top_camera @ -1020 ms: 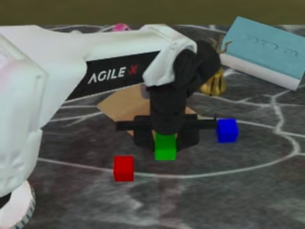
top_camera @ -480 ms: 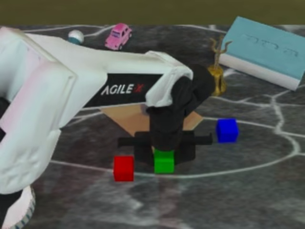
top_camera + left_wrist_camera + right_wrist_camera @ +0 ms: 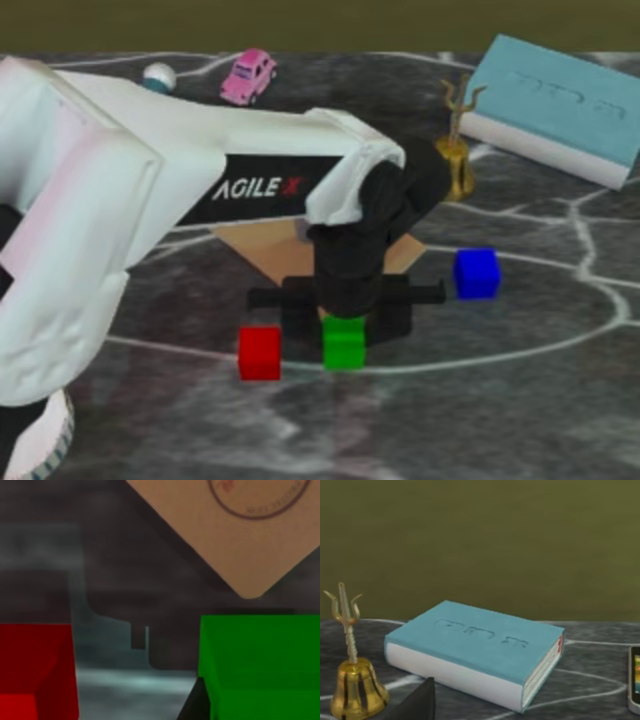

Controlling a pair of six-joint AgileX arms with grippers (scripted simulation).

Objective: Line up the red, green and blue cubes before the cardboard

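Note:
My left gripper (image 3: 344, 322) reaches down over the middle of the table, shut on the green cube (image 3: 344, 344). The green cube (image 3: 260, 665) sits low, just right of the red cube (image 3: 260, 353), with a small gap between them. In the left wrist view the red cube (image 3: 35, 675) and a dark fingertip (image 3: 197, 702) pressed against the green one show. The tan cardboard (image 3: 258, 245) lies behind both, mostly under my arm. The blue cube (image 3: 476, 273) rests farther right, beside the cardboard's corner. One dark fingertip (image 3: 422, 700) of my parked right gripper shows, holding nothing.
A thick light-blue book (image 3: 555, 105) lies at the back right, with a brass bell (image 3: 455, 165) left of it. A pink toy car (image 3: 249, 76) and a small ball (image 3: 158, 75) sit at the back. A phone edge (image 3: 635, 680) shows in the right wrist view.
My left gripper carried the green cube toward the front and slightly left, down beside the red cube. Over the last half second it sank only a little. The red and blue cubes stayed put.

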